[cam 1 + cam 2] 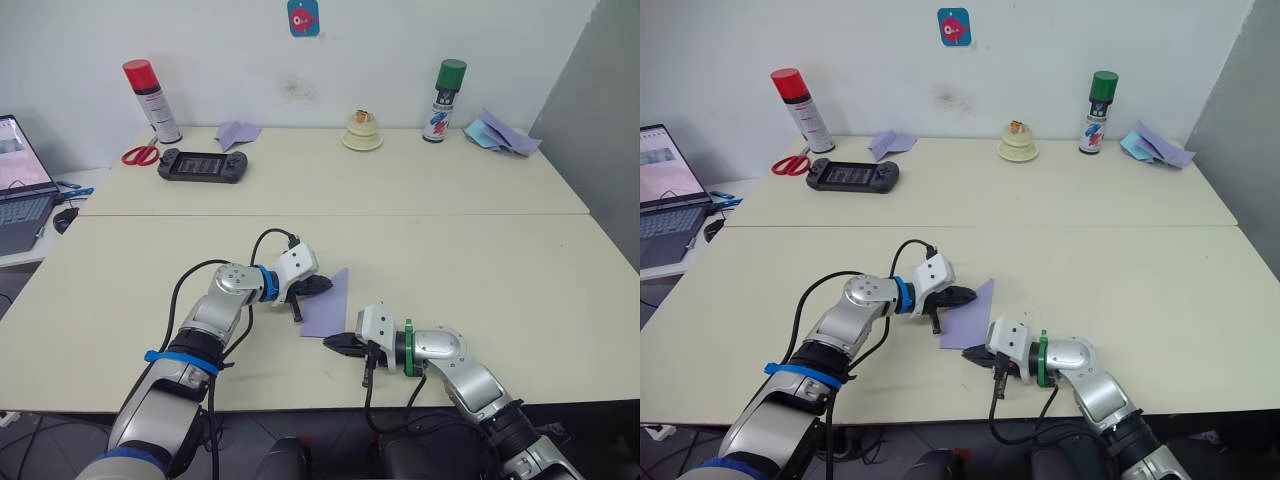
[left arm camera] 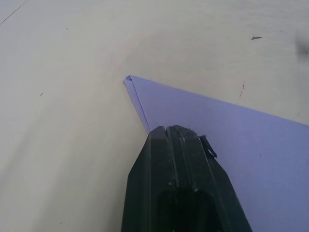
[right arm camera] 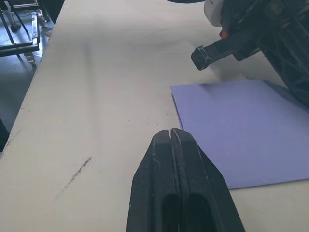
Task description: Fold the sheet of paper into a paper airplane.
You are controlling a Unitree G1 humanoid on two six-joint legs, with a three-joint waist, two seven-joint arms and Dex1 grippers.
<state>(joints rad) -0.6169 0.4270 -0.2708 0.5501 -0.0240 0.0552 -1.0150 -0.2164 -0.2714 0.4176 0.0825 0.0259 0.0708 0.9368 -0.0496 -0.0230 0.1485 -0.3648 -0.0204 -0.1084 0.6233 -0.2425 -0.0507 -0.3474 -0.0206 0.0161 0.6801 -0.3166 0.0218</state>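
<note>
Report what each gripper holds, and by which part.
Nothing held. The shut left gripper presses on the folded lavender paper by its edge; the shut right gripper is beside it.

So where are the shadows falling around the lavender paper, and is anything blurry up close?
Left eye view: the left gripper casts a soft shadow onto the sheet of paper. Right wrist view: a dim shadow smudges the paper's far edge. Left wrist view: its near fingers look soft, shut together.
</note>
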